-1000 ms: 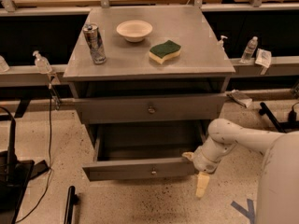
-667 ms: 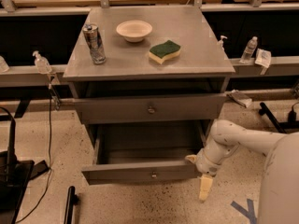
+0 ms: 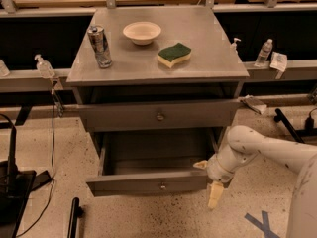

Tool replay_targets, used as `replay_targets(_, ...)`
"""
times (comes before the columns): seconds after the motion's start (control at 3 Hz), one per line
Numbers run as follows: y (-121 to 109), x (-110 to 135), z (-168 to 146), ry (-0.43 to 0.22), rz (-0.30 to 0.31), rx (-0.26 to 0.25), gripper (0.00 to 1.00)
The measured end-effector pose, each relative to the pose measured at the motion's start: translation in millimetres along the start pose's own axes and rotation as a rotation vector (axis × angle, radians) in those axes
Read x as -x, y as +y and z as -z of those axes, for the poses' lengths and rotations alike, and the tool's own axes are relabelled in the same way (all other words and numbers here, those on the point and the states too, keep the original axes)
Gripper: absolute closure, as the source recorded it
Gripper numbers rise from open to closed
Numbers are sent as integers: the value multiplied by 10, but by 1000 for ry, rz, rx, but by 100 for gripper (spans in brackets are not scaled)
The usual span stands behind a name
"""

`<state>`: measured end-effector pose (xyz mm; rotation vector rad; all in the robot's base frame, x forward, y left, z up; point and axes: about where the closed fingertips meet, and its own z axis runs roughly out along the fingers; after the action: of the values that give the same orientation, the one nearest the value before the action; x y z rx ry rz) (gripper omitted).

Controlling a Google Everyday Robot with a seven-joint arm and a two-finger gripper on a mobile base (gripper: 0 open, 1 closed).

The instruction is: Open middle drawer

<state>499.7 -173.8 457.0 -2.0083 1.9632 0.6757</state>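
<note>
Middle drawer [image 3: 148, 182] pulled out below the worktop [image 3: 208, 43]. Gripper [image 3: 208, 180] at the drawer front's right end, fingers spread, released, grasping nothing.

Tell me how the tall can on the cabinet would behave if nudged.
The can stands upright, tall and narrow, so it would probably tip, then roll. Its metal sheen suggests a slick, stiff wall. The gripper is far below it, at one end of the open middle drawer front.
</note>
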Motion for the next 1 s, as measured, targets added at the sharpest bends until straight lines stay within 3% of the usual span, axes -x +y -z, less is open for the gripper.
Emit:
replay_targets(0.33,-312,139,-71,2,55,-52,0)
replay_targets(1.0,-542,13,-436,40,44,-48,0)
